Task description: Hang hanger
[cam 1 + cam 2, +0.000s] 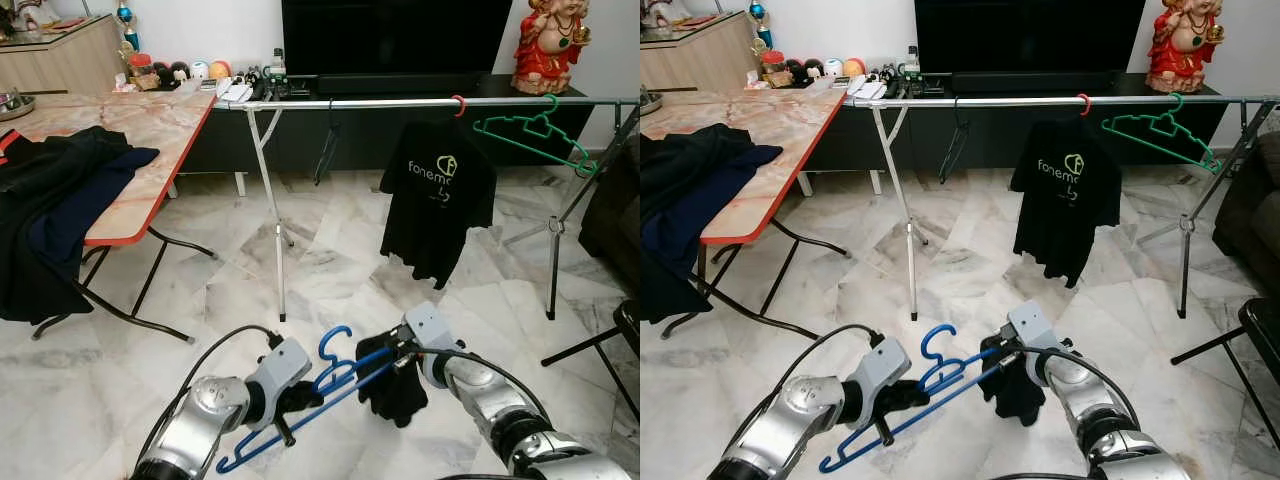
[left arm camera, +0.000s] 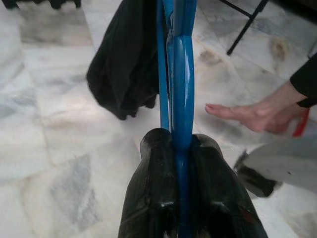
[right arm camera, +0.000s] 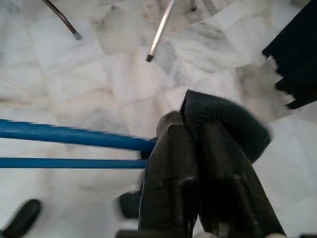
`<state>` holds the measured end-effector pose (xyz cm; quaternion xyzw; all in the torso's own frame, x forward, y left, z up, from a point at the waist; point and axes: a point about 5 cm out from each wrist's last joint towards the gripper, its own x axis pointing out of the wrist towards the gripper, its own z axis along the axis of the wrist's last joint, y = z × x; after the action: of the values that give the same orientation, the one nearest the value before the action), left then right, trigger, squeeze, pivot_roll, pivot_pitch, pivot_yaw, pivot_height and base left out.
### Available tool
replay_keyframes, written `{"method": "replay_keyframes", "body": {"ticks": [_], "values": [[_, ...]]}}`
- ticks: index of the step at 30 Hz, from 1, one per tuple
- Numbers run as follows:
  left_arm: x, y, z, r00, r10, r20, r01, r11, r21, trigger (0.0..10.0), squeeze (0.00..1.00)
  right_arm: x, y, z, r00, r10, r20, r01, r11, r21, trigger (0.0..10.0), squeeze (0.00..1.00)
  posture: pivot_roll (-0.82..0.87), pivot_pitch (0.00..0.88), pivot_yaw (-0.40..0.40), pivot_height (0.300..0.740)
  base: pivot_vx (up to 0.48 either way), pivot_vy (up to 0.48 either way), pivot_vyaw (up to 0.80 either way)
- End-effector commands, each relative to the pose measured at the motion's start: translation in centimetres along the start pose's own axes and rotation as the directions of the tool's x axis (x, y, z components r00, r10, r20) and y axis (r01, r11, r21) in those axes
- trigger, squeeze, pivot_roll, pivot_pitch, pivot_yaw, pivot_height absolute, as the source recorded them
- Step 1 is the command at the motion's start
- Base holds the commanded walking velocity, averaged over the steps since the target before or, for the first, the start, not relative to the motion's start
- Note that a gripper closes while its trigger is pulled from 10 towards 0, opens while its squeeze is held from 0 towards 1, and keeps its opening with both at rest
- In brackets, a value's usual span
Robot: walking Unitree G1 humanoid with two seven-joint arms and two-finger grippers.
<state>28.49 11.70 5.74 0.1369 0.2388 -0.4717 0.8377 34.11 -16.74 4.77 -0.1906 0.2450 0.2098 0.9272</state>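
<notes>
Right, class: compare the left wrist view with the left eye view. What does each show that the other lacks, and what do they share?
The left wrist view alone shows a person's bare foot on the marble floor. The left eye view alone shows the rail, the green hanger and the table. Both show the blue hanger clamped in the left pincer, with dark cloth on it.

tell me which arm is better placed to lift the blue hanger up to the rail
Left, probably. The left gripper is shut on the blue hanger just below its hook. The right gripper pinches black cloth at the hanger's far end, away from the hook.
</notes>
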Motion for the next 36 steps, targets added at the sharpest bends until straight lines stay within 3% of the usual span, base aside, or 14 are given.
{"method": "replay_keyframes", "body": {"ticks": [1, 5, 11, 25, 31, 36], "values": [[-0.1, -0.6, 0.1, 0.998, -0.061, -0.01, 0.061, 0.998, 0.017, 10.0, 0.0, -0.2, -1.2, 1.5, 0.997, -0.047, 0.062, 0.052, 0.995, -0.079, 10.0, 0.0, 0.11, 0.042, 0.003, 0.74, 0.0, 0.0, 0.0], [-0.5, -0.7, -0.1, 0.996, -0.092, -0.014, 0.092, 0.996, 0.015, 10.0, 0.0, -0.6, -2.3, 2.0, 0.995, -0.058, 0.076, 0.071, 0.98, -0.185, 10.0, 0.0, 0.11, 0.045, 0.003, 0.74, 0.0, 0.0, 0.0], [-0.3, -0.8, 0.2, 0.995, -0.099, 0.008, 0.099, 0.995, 0.01, 10.0, 0.0, -0.8, -2.3, 2.0, 0.995, -0.029, 0.091, 0.05, 0.971, -0.236, 10.0, 0.0, 0.11, 0.044, 0.001, 0.74, 0.0, 0.0, 0.0], [0.8, -0.4, 0.5, 1.0, 0.004, 0.019, -0.004, 1.0, 0.009, 10.0, 0.0, -0.5, 1.3, 1.7, 0.958, 0.249, 0.143, -0.21, 0.947, -0.242, 10.0, 0.0, 0.11, 0.045, -0.002, 0.74, 0.0, 0.0, 0.0], [0.8, -0.5, 0.3, 1.0, 0.005, 0.007, -0.005, 1.0, 0.008, 10.0, 0.0, -0.5, 0.8, 1.5, 0.969, 0.211, 0.125, -0.178, 0.955, -0.237, 10.0, 0.0, 0.11, 0.044, -0.003, 0.74, 0.0, 0.0, 0.0], [0.2, 0.3, -0.8, 0.997, 0.068, -0.048, -0.067, 0.998, 0.017, 10.0, 0.0, -0.7, -0.5, 1.6, 0.984, 0.132, 0.118, -0.103, 0.969, -0.224, 10.0, 0.0, 0.11, 0.044, -0.006, 0.74, 0.0, 0.0, 0.0]]}}
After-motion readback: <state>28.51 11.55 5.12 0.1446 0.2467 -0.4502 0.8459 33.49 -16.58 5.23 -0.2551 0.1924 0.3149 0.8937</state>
